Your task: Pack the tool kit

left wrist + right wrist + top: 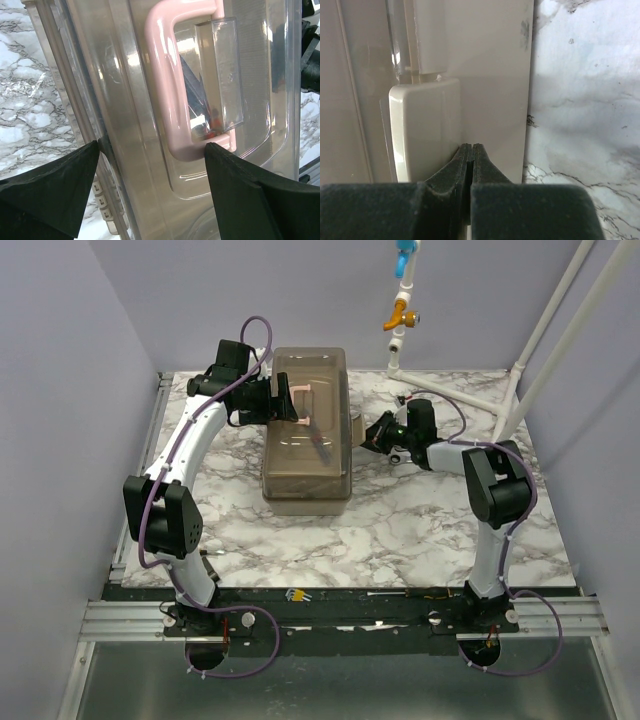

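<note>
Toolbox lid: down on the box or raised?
Down. The clear lid lies flat over the box, pink handle on top. Whether the side latch has snapped shut, cannot tell.

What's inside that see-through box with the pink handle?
Through the lid, a dark long shape and small red-orange bits show beneath the pink handle. Tinted plastic blurs the rest.

tool case (305,470): glossy translucent plastic | handle (160,90): smooth pink plastic | table (420,530): marble-look
</note>
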{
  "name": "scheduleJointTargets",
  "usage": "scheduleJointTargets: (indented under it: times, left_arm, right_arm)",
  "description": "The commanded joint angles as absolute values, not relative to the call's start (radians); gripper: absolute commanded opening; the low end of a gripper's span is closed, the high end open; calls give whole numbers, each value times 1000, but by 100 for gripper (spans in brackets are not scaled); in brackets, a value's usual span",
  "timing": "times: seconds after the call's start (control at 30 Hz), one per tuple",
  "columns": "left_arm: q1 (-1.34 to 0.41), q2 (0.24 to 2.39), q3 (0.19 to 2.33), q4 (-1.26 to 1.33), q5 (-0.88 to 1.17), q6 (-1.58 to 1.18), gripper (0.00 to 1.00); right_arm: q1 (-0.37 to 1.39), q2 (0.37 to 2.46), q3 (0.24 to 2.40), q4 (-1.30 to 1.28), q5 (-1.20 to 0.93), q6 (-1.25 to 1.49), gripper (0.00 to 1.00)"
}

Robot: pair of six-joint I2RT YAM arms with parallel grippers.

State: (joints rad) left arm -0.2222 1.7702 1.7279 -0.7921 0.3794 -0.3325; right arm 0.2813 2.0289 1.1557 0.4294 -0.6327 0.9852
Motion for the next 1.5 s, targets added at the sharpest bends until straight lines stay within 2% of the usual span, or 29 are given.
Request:
scheduleJointTargets:
  times: [0.0, 0.23, 0.4, 0.57, 0.63, 0.73, 0.97, 1.03, 1.13, 1.37, 1.47]
  left_arm:
    - [-236, 1787, 1746, -799, 467, -327, 86]
    - [-235, 1778, 1742, -799, 462, -324, 86]
    - [-233, 1776, 1740, -802, 462, -322, 86]
    - [-232, 1776, 1738, -800, 464, -323, 85]
    - [-232, 1777, 1738, -800, 467, -324, 86]
    - [-232, 1776, 1738, -801, 456, -322, 86]
    - [-232, 1784, 1740, -805, 455, -319, 86]
    - [-232, 1788, 1742, -808, 451, -318, 86]
    - [-232, 1786, 1743, -810, 450, -318, 86]
    - [-232, 1791, 1752, -817, 450, -311, 86]
    - [-232, 1799, 1754, -824, 449, -308, 85]
  right_arm:
    - [320, 1905, 1164, 545, -730, 1028, 1]
    - [310, 1898, 1071, 674, -702, 1154, 1]
    - [293, 1979, 1040, 881, -763, 1306, 1]
    - [291, 2087, 1036, 1154, -814, 1483, 16]
    - [291, 2139, 1056, 1216, -824, 1528, 14]
    - [293, 2186, 1089, 1281, -824, 1577, 1]
    - [291, 2229, 1113, 1477, -842, 1725, 1]
    - [291, 2208, 1104, 1428, -845, 1684, 1]
    - [291, 2146, 1103, 1200, -841, 1520, 1]
    - [326, 2013, 1282, 411, -677, 1008, 1]
    - [341, 2000, 1314, 360, -668, 982, 1]
